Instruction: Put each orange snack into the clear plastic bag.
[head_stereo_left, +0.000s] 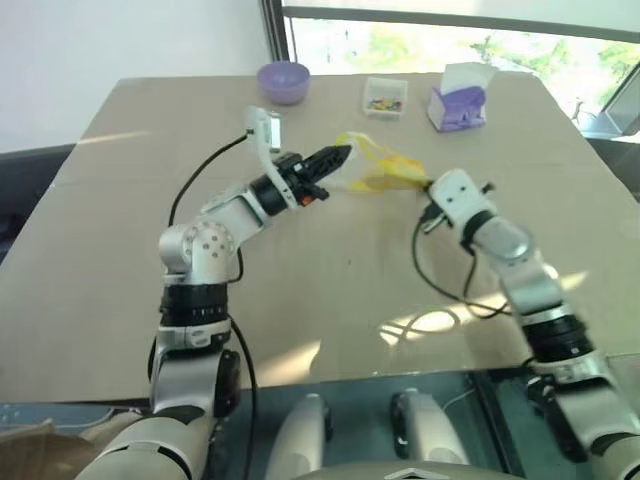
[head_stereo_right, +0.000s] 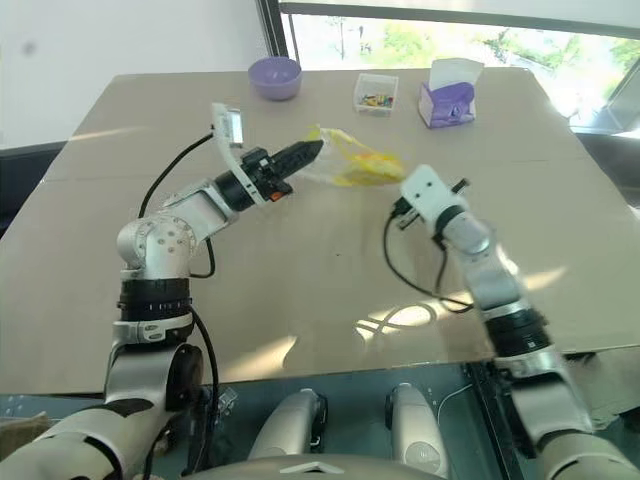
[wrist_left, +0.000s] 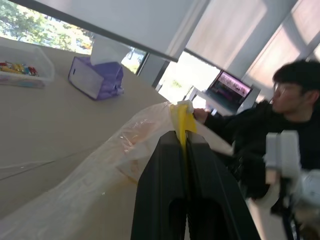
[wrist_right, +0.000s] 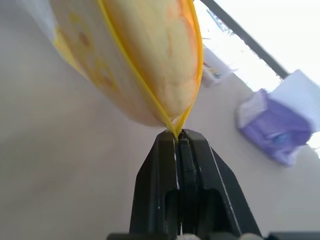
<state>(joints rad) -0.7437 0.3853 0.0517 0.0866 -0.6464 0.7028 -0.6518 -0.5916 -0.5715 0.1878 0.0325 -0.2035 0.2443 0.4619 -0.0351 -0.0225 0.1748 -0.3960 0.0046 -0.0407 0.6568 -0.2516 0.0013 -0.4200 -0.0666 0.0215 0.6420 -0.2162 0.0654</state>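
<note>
- We see the left gripper (head_stereo_left: 340, 155) reaching level, pinching the clear plastic bag (head_stereo_left: 380, 168) by one end of its zip.
- The right gripper (wrist_right: 178, 137) pinches the opposite end.

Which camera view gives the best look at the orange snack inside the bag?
The right wrist view: the orange snack fills it, seen through the clear plastic bag above the right hand. Both eye views show it small and distant between the hands. The left wrist view shows mostly crinkled bag, the snack only faint.
</note>
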